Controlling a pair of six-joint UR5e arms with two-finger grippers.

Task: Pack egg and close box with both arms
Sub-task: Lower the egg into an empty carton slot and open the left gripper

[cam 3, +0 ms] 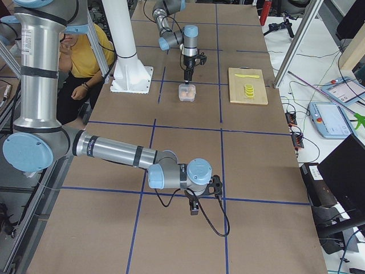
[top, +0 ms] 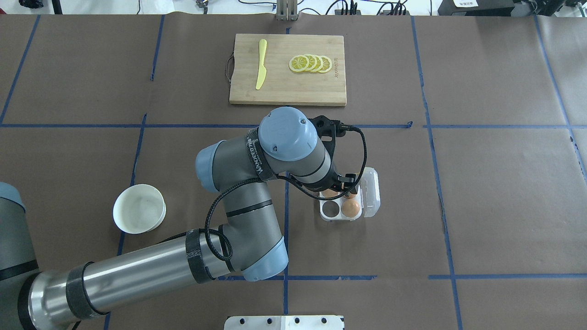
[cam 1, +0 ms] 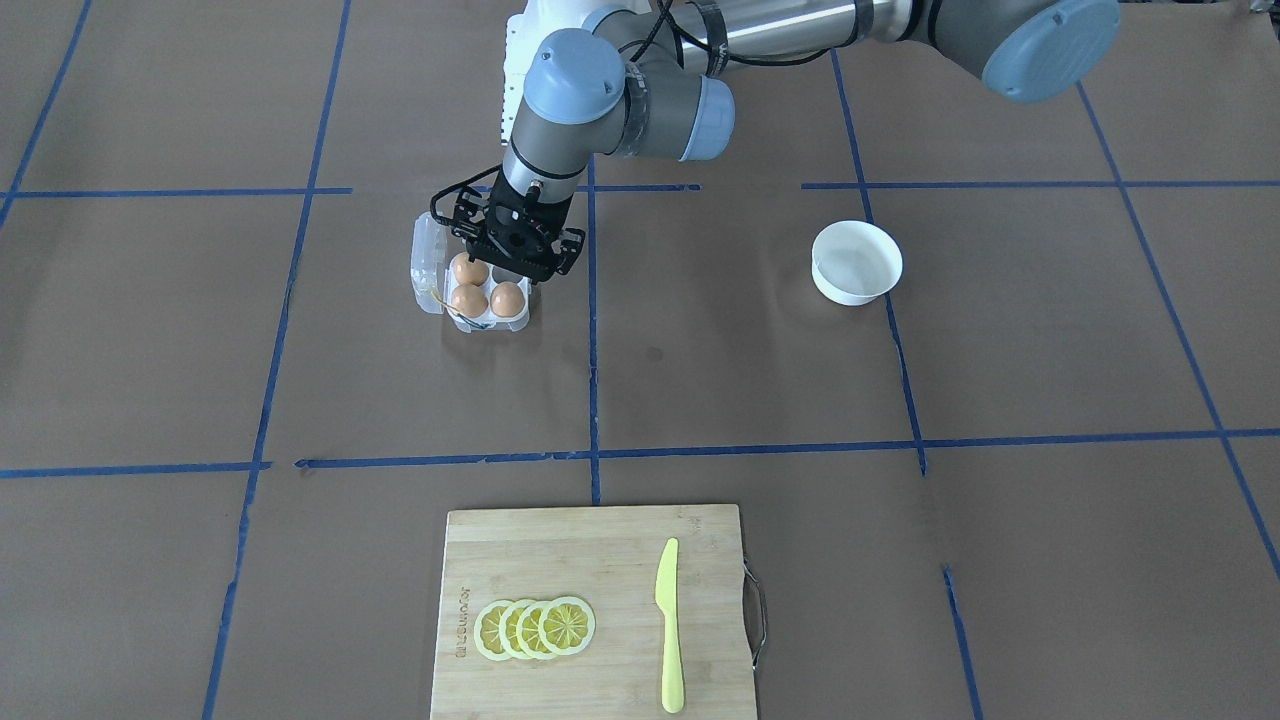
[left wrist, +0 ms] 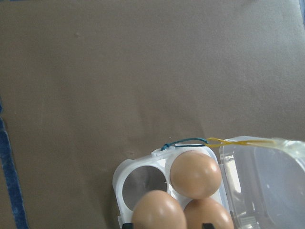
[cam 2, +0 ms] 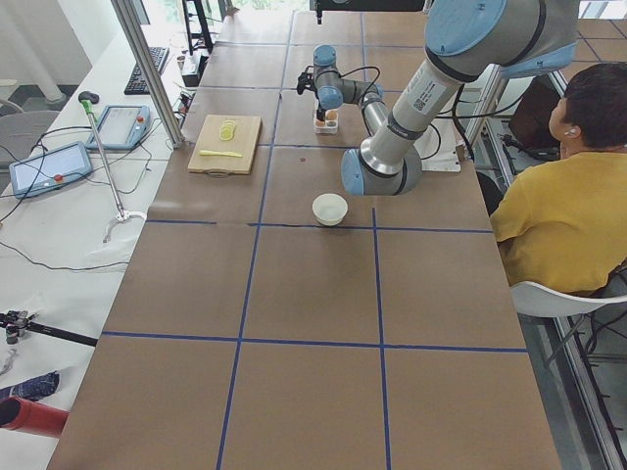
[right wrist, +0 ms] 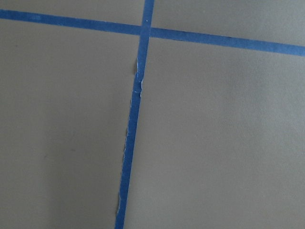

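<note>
The clear box (cam 1: 500,322) stands open on the table, its lid (cam 1: 425,262) folded out flat beside it. It holds three brown eggs and one empty cell (left wrist: 143,183). My left gripper (cam 1: 520,270) hangs right over the box. In the left wrist view its fingertips (left wrist: 126,224) show only at the bottom edge, spread wider than the egg (left wrist: 157,210) that sits in its cell between them (cam 1: 507,297). A yellow-blue cord (left wrist: 238,141) runs along the box's edge. My right gripper (cam 3: 194,208) is low over bare table far from the box; whether it is open or shut I cannot tell.
An empty white bowl (cam 1: 856,262) stands on my left side. A wooden cutting board (cam 1: 600,560) with lemon slices (cam 1: 535,628) and a yellow knife (cam 1: 668,630) lies at the far edge. A seated person (cam 2: 563,196) is beside the table.
</note>
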